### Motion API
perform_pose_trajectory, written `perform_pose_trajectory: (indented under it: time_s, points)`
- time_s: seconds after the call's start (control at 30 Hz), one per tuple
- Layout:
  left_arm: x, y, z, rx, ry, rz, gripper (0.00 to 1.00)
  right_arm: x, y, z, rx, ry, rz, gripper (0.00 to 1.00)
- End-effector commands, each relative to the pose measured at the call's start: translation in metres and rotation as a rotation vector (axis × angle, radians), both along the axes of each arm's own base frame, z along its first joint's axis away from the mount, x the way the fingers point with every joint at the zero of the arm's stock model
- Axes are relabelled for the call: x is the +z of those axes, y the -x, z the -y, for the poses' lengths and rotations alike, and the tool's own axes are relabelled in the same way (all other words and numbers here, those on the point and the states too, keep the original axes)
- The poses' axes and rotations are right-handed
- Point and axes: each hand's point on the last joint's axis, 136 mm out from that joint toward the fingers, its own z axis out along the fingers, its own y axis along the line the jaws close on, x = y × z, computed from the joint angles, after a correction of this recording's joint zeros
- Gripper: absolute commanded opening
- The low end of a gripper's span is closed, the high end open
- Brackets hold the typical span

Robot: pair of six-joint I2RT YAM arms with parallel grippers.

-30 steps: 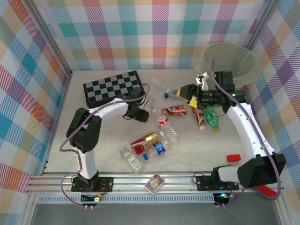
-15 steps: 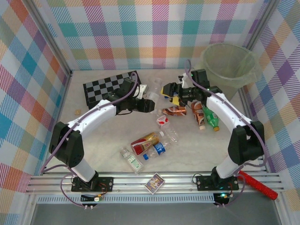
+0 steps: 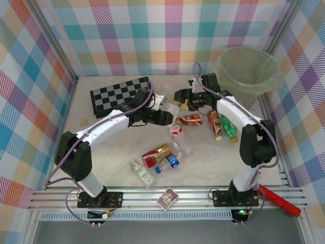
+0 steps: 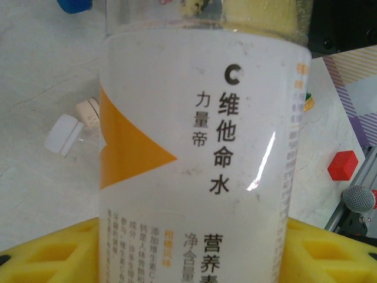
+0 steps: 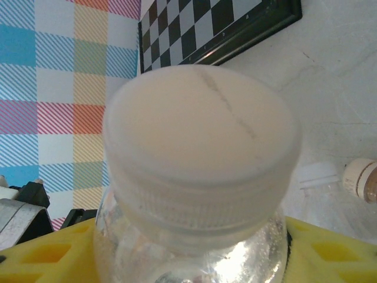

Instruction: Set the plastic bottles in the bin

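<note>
Yellow foam pads (image 4: 47, 259) of the left tool (image 3: 166, 115) are pinched on the body of a clear plastic bottle (image 4: 200, 147) with a white label and an orange triangle. The right tool (image 5: 194, 256) is closing around its shoulder, just under the white cap (image 5: 200, 141). The hand-over is judged safest if the right grip is proved firm before the left is let go. The tall round translucent pale-green bin (image 3: 244, 84) stands well behind the right tool, on its wrist side, so the bottle should be lifted above the rim before release.
</note>
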Motion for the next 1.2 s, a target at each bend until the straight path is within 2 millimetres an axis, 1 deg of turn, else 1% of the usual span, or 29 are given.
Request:
perform_pose_trajectory:
  time_s: [0.0, 0.07, 0.17, 0.23, 0.3, 0.37, 0.43, 0.53, 0.63, 0.73, 0.8, 0.9, 0.93, 1.03, 1.1, 1.17]
  points:
    - [0.004, -0.001, 0.007, -0.017, 0.024, 0.013, 0.60, 0.010, -0.005, -0.004, 0.014, -0.005, 0.038, 0.57]
    - [0.005, -0.002, 0.008, -0.014, 0.024, 0.016, 0.64, 0.013, -0.005, -0.003, 0.016, -0.001, 0.045, 0.55]
    - [0.010, -0.001, 0.009, -0.028, 0.028, 0.024, 0.80, 0.020, -0.007, -0.001, 0.013, 0.022, 0.064, 0.53]
    - [0.017, 0.000, 0.006, -0.030, 0.020, 0.037, 0.89, 0.029, -0.009, 0.001, 0.017, 0.031, 0.085, 0.52]
    - [0.023, 0.001, 0.003, -0.026, 0.015, 0.049, 0.95, 0.041, -0.012, 0.004, 0.022, 0.040, 0.116, 0.51]
    - [0.031, 0.004, -0.001, -0.022, 0.012, 0.061, 0.99, 0.058, -0.017, 0.010, 0.029, 0.060, 0.161, 0.49]
    - [0.035, 0.007, -0.006, -0.011, -0.003, 0.067, 1.00, 0.072, -0.020, 0.018, 0.024, 0.103, 0.204, 0.48]
    - [0.035, 0.006, -0.020, 0.031, -0.044, 0.069, 1.00, 0.101, -0.027, 0.040, -0.006, 0.172, 0.290, 0.48]
    - [0.031, 0.000, -0.034, 0.092, -0.061, 0.038, 1.00, 0.134, -0.035, 0.071, -0.071, 0.240, 0.379, 0.47]
    - [0.022, -0.008, -0.050, 0.190, -0.079, -0.030, 0.99, 0.168, -0.043, 0.111, -0.174, 0.309, 0.463, 0.45]
    - [0.015, -0.011, -0.061, 0.252, -0.091, -0.079, 0.97, 0.193, -0.049, 0.141, -0.261, 0.342, 0.523, 0.43]
    - [0.009, -0.009, -0.069, 0.289, -0.111, -0.108, 0.96, 0.219, -0.065, 0.197, -0.434, 0.412, 0.578, 0.42]
    - [0.008, -0.008, -0.070, 0.290, -0.114, -0.111, 0.96, 0.226, -0.070, 0.215, -0.496, 0.432, 0.590, 0.41]
    - [0.008, -0.004, -0.074, 0.294, -0.123, -0.116, 0.96, 0.239, -0.080, 0.257, -0.631, 0.469, 0.614, 0.40]
    - [0.007, -0.002, -0.077, 0.301, -0.132, -0.115, 0.96, 0.241, -0.087, 0.279, -0.701, 0.511, 0.622, 0.40]
    - [0.007, 0.001, -0.079, 0.303, -0.138, -0.116, 0.96, 0.238, -0.095, 0.301, -0.761, 0.557, 0.608, 0.39]
